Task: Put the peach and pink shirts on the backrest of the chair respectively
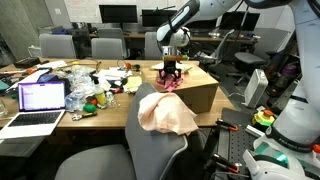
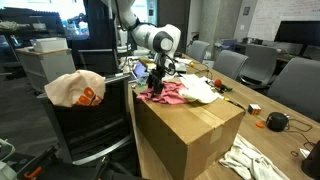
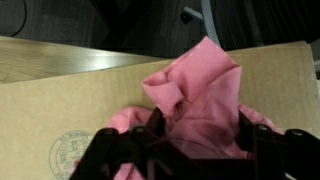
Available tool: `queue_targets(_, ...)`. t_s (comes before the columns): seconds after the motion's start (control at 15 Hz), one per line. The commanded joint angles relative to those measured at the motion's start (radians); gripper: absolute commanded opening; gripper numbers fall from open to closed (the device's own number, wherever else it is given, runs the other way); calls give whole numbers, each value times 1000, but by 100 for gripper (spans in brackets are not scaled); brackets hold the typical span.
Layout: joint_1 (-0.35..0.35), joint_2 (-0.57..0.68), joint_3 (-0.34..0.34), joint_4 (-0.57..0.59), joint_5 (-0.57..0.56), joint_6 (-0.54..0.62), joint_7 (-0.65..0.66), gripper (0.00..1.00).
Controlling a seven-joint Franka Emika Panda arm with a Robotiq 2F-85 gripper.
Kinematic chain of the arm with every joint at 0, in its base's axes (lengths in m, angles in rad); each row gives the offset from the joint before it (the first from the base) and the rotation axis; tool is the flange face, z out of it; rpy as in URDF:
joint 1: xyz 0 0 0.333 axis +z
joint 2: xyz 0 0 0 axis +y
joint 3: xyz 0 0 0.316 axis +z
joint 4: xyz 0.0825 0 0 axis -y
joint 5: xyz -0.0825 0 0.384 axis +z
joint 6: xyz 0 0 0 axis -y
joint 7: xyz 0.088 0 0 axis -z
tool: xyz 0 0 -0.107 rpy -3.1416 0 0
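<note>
Already the peach shirt (image 1: 165, 115) drapes the chair backrest (image 1: 150, 152) at lower centre. The gripper (image 3: 200, 130), jaws spread, straddles the pink shirt (image 3: 200, 80) bunched on the cardboard box (image 3: 60, 110), seemingly poised to pinch.

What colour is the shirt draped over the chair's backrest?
Peach; the shirt shows best in an exterior view.

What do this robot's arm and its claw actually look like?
The white robot arm is glossy, made of rounded, tube-like segments with darker bands at the joints. Its black gripper is boxy, ending in two dark fingers. The name FRANKA EMIKA is legible on the arm's base.
</note>
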Motion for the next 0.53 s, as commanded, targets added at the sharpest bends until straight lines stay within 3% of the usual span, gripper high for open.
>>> queue_targets(0.0,-7,-9,1,-8,34,20,1,36)
queue_targets(0.27,-4,-36,-3,-27,36,37,5,6)
queue_targets(0.4,-4,-57,-5,-44,37,51,5,2)
queue_targets(0.47,-3,-73,-8,-56,36,62,6,5)
